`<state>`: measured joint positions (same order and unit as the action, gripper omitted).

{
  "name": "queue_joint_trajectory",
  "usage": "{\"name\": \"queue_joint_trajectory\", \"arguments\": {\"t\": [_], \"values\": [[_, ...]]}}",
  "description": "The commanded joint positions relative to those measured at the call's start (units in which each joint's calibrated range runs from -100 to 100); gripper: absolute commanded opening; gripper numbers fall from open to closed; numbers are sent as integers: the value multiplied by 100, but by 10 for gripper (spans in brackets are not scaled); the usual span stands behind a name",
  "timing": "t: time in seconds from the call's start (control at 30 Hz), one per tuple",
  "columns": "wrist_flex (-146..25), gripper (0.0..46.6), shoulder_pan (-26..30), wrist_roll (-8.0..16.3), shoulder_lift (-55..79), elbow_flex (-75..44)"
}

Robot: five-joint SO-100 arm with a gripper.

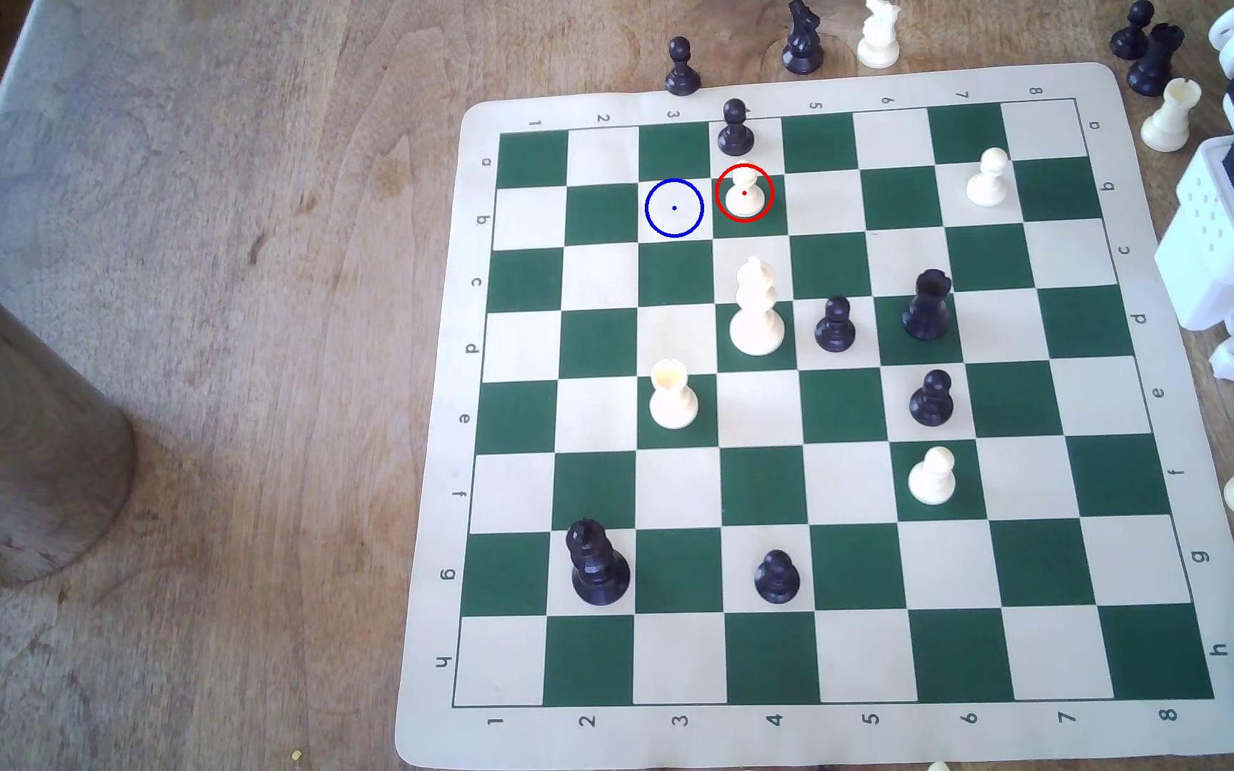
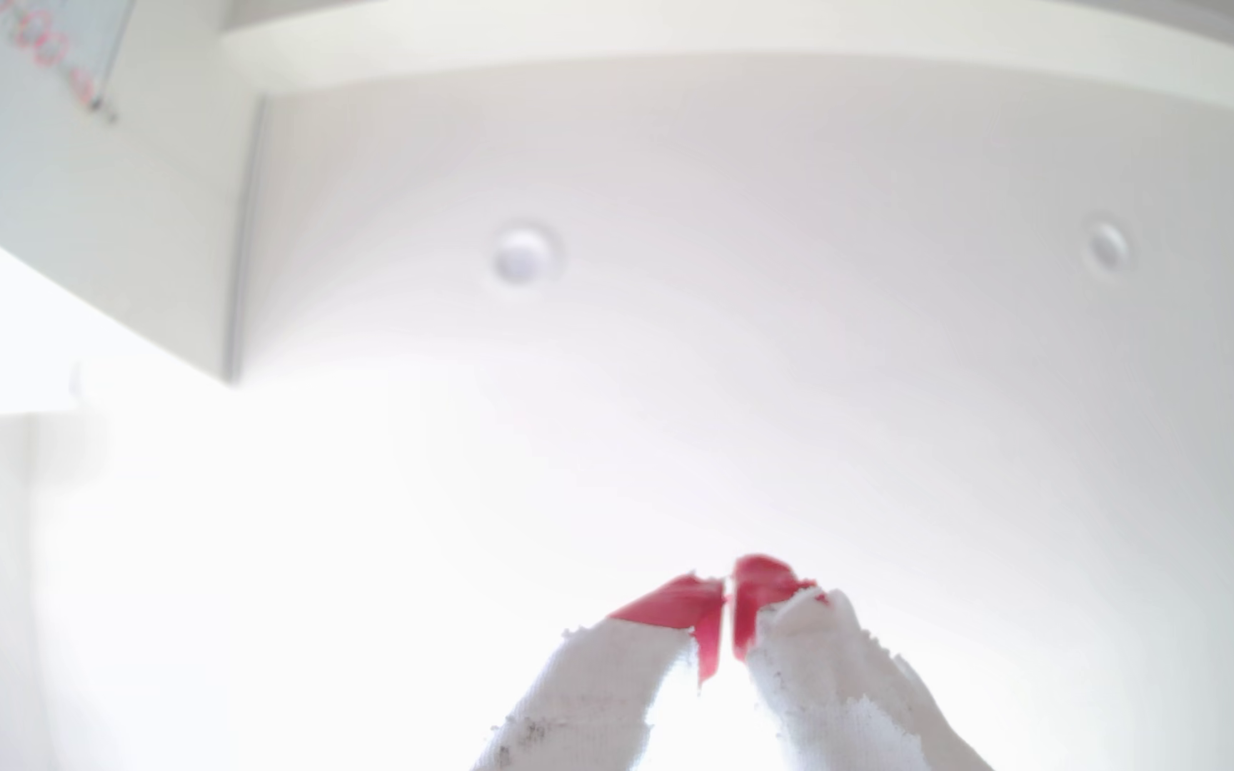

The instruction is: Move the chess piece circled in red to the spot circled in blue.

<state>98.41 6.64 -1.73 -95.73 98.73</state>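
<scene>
Pawn is standing upright on green square b4 inside the red ring — long axis vertical, ball head up, beside the blue-ringed cream square. Pincer is pointing at a white ceiling, tips nearly touching, gripping nothing.

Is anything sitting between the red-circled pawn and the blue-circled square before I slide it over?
Nothing visible. The pawn and the blue-ringed square are adjacent, and that square is bare. The nearest piece, a black pawn, stands on the next square behind, off the path.
</scene>
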Motion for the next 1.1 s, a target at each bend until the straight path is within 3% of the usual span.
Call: {"name": "queue_joint_trajectory", "arguments": {"t": [0.0, 0.37, 0.6, 0.87, 1.03, 1.07], "values": [[45, 1, -42, -34, -3, 108], [-2388, 1, -11, -34, -3, -1279], [-6532, 1, -323, -10, -3, -2394], [-9906, 2, -887, 88, -11, -2974], [-12453, 62, -1489, 88, 6, -3672], [-13239, 106, -1731, 93, 6, -3962]]}}
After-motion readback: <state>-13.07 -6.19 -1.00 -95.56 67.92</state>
